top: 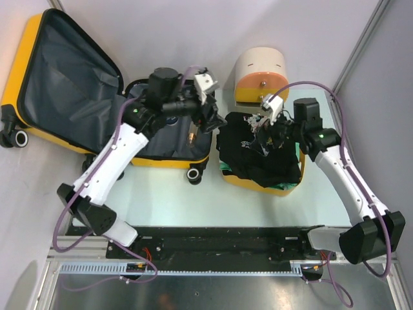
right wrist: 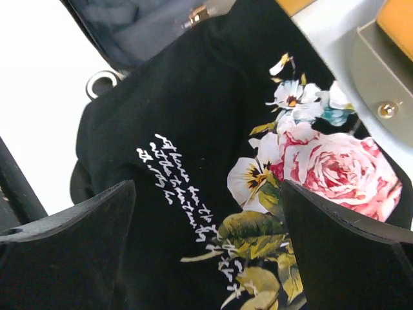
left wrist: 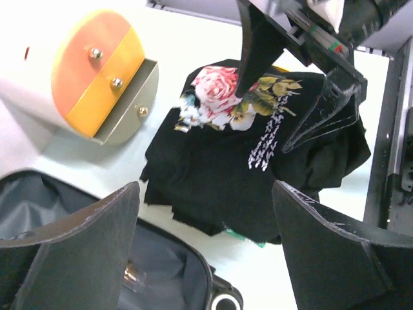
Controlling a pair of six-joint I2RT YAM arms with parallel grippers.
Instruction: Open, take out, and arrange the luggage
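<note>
The luggage (top: 61, 71) lies open at the left, a yellow hard-shell case with dark grey lining (left wrist: 39, 206). Its lid leans back at the far left and its base sits under my left arm. My left gripper (top: 210, 117) (left wrist: 205, 194) hangs open over the base's right edge, and there is nothing between its fingers. To its right, a black garment (top: 258, 158) (left wrist: 213, 187) (right wrist: 161, 116) with a rose print is heaped on a yellow bin (top: 242, 182). Just above the print, my right gripper (top: 261, 129) (right wrist: 208, 190) is open and empty.
A cream-and-orange drawer cabinet (top: 260, 74) (left wrist: 90, 71) (right wrist: 381, 84) stands behind the bin. A green item (top: 284, 187) (left wrist: 255, 240) pokes out under the garment. A suitcase wheel (top: 193, 173) (left wrist: 226, 302) sits between case and bin. Walls close in the left, back and right.
</note>
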